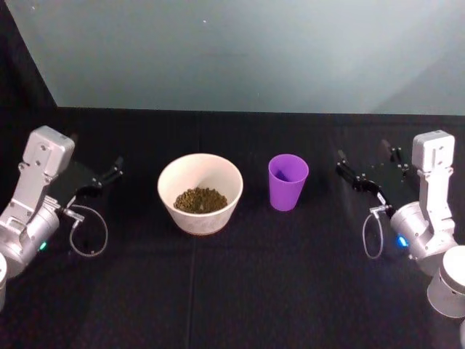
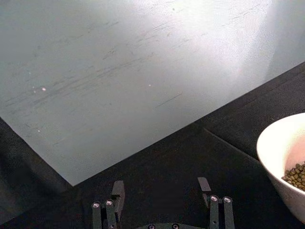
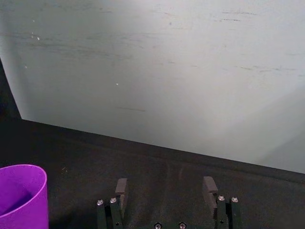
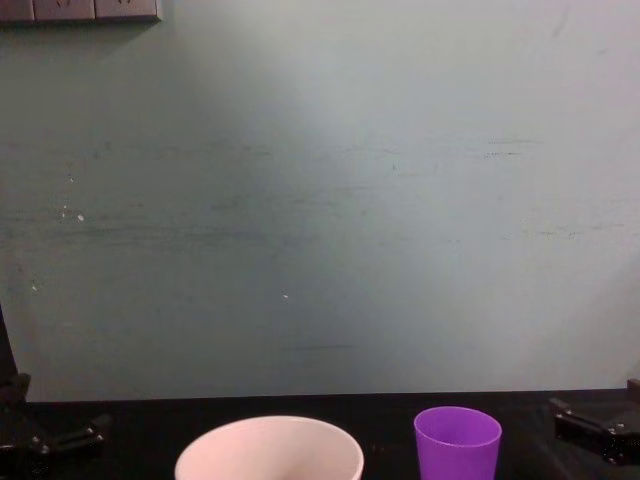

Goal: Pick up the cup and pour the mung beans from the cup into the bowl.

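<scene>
The cup (image 1: pixel 288 182) stands upright just right of the bowl (image 1: pixel 200 193), which holds the mung beans (image 1: pixel 200 200). The right gripper (image 1: pixel 363 169) waits right of the cup, spread open, empty; the left gripper (image 1: pixel 109 172) left of the bowl, likewise

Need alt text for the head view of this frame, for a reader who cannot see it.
An off-white bowl holding mung beans stands on a black table, with an upright purple cup apart from it on the robot's right. The left gripper and right gripper are both open, at the table's sides, holding nothing.
</scene>
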Available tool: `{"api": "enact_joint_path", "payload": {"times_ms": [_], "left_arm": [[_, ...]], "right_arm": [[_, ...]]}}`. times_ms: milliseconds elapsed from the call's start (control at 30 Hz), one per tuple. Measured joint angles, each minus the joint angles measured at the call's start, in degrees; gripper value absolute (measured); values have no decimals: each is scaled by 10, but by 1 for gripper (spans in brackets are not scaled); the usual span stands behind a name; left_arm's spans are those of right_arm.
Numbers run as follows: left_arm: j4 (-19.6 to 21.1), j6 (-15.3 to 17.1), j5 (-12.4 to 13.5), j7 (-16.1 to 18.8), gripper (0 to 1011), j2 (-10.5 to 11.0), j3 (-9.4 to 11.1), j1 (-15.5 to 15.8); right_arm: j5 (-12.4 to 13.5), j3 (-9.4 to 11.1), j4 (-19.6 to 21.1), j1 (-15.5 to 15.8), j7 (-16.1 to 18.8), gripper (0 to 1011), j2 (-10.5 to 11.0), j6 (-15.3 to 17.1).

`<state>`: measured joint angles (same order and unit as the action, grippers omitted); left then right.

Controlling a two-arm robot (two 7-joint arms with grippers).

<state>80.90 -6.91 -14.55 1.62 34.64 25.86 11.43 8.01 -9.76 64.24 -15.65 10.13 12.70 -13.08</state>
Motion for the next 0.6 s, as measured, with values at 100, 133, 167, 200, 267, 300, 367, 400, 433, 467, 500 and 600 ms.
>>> {"api": "enact_joint_path", "payload": {"times_ms": [100, 133, 167, 200, 267, 300, 367, 400, 433, 467, 500, 600], "left_arm": [[0, 0, 0, 0, 1000, 0, 0, 0], [0, 0, 0, 0, 1000, 0, 0, 0], [0, 0, 0, 0, 1000, 0, 0, 0], [0, 0, 0, 0, 1000, 0, 0, 0], [0, 0, 0, 0, 1000, 0, 0, 0], [0, 0, 0, 0, 1000, 0, 0, 0], [0, 0, 0, 0, 1000, 0, 0, 0], [0, 0, 0, 0, 1000, 0, 0, 0], [0, 0, 0, 0, 1000, 0, 0, 0], [0, 0, 0, 0, 1000, 0, 0, 0], [0, 0, 0, 0, 1000, 0, 0, 0], [0, 0, 0, 0, 1000, 0, 0, 0]], "right_arm": [[1, 0, 0, 0, 0, 1003, 0, 0], [1, 0, 0, 0, 0, 1003, 0, 0], [2, 0, 0, 0, 1, 1003, 0, 0], [2, 0, 0, 0, 1, 1003, 0, 0], [2, 0, 1, 0, 1, 1003, 0, 0], [3, 0, 1, 0, 1, 1003, 0, 0], [3, 0, 1, 0, 1, 1003, 0, 0], [4, 0, 1, 0, 2, 1003, 0, 0], [4, 0, 1, 0, 2, 1003, 1, 0], [5, 0, 1, 0, 2, 1003, 1, 0], [5, 0, 1, 0, 2, 1003, 1, 0], [5, 0, 1, 0, 2, 1003, 1, 0]]}}
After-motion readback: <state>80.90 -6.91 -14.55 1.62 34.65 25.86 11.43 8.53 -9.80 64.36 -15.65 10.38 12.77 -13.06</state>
